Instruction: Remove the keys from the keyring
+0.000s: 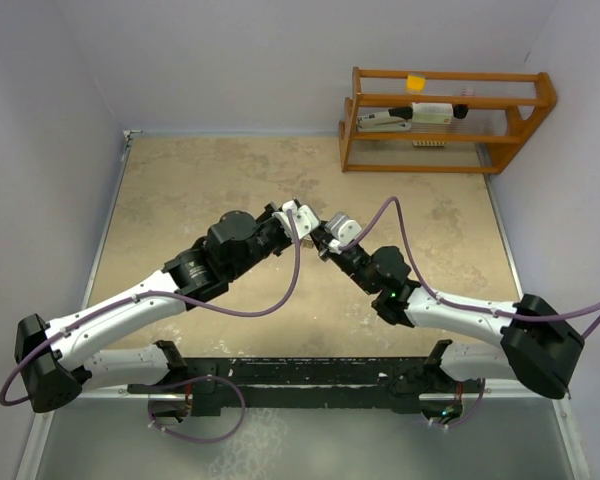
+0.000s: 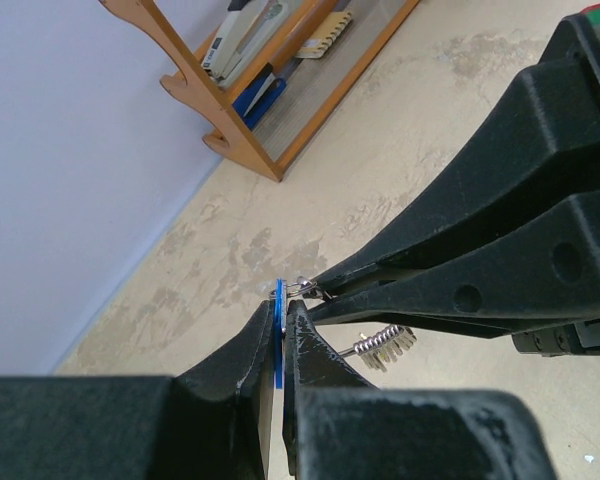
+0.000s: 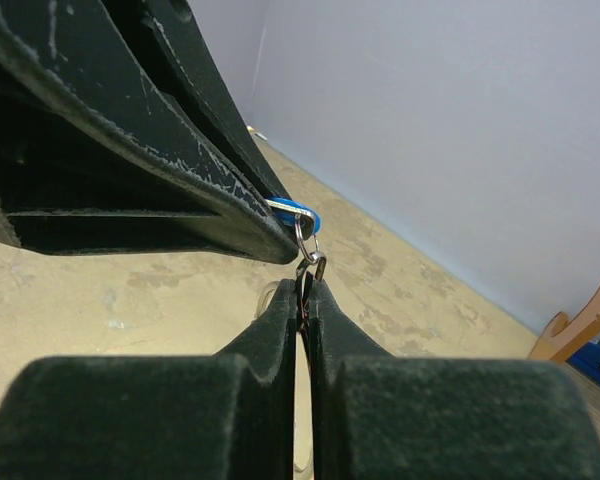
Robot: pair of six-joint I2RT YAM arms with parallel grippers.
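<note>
Tips of my left gripper are pressed together on the blue-headed key, my right gripper pinches the keyring looped through it, both above the table, a silver key dangling beneath.

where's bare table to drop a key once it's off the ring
Bare beige tabletop lies far left, between the left wall and the left arm, and right, between the right arm and the orange wooden rack. Crowded at centre, where the left gripper and right gripper meet on the blue-headed key and thin silver keyring.
</note>
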